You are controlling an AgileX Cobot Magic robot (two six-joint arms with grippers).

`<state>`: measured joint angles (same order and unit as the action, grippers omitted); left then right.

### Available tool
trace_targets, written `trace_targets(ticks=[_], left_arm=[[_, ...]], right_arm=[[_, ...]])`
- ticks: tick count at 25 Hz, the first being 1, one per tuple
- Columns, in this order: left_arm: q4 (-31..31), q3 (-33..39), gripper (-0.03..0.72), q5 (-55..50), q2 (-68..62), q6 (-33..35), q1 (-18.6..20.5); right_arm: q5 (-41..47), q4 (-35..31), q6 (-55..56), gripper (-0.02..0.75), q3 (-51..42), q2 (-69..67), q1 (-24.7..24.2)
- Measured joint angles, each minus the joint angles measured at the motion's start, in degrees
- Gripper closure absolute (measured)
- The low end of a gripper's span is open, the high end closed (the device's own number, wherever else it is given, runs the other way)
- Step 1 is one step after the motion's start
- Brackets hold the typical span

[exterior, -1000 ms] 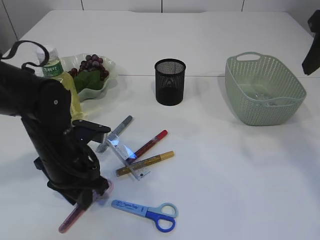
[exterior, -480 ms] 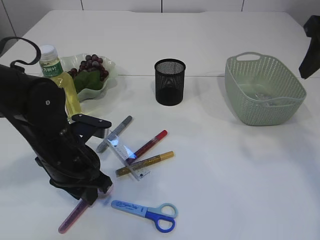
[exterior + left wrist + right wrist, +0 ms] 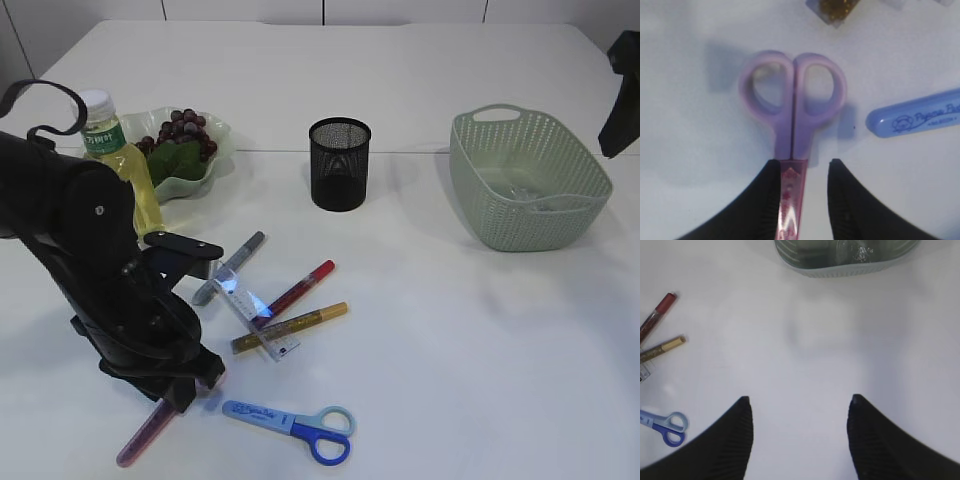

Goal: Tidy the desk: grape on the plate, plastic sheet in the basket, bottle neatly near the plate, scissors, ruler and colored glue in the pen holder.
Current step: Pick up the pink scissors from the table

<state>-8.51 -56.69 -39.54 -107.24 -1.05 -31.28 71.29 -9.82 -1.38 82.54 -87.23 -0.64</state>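
Left claw straddling pink scissors, not yet clamped

Left claw point(image 3: 802, 175) sits low over the pink scissors point(image 3: 792, 115), jaws partly open either side of the sheathed blade; one jaw looks to touch it, the other stands clear, so no firm hold. Judged: aligning along the blade for a pickup toward the pen holder point(image 3: 340, 163). Right claw point(image 3: 799, 415) hangs wide open, empty, near the basket point(image 3: 528, 180). Wrist view shows the jaw gap; the exterior view hides it behind the arm but shows grapes point(image 3: 183, 128) on the plate point(image 3: 215, 135), bottle point(image 3: 125, 165) beside it, blue scissors point(image 3: 290, 420), glue pens point(image 3: 292, 326), ruler point(image 3: 255, 310) loose
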Motion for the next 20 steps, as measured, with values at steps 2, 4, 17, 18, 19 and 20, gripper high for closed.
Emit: trace_targets(ticks=[2, 4, 17, 18, 19, 20], left_arm=[[0.1, 0.0, 0.449, 0.0, -0.2, 0.0, 0.0], [0.7, 0.0, 0.449, 0.0, -0.2, 0.0, 0.0], [1.1, 0.0, 0.449, -0.4, -0.2, 0.0, 0.0], [1.1, 0.0, 0.449, -0.4, -0.2, 0.0, 0.0], [1.1, 0.0, 0.448, -0.4, -0.2, 0.0, 0.0], [1.1, 0.0, 0.448, -0.4, -0.2, 0.0, 0.0]], right_arm=[[0.0, 0.0, 0.0, 0.266, 0.0, 0.0, 0.0], [0.0, 0.0, 0.0, 0.266, 0.0, 0.0, 0.0], [0.0, 0.0, 0.0, 0.266, 0.0, 0.0, 0.0], [0.0, 0.0, 0.0, 0.266, 0.0, 0.0, 0.0], [0.0, 0.0, 0.0, 0.266, 0.0, 0.0, 0.0], [0.0, 0.0, 0.0, 0.266, 0.0, 0.0, 0.0]])
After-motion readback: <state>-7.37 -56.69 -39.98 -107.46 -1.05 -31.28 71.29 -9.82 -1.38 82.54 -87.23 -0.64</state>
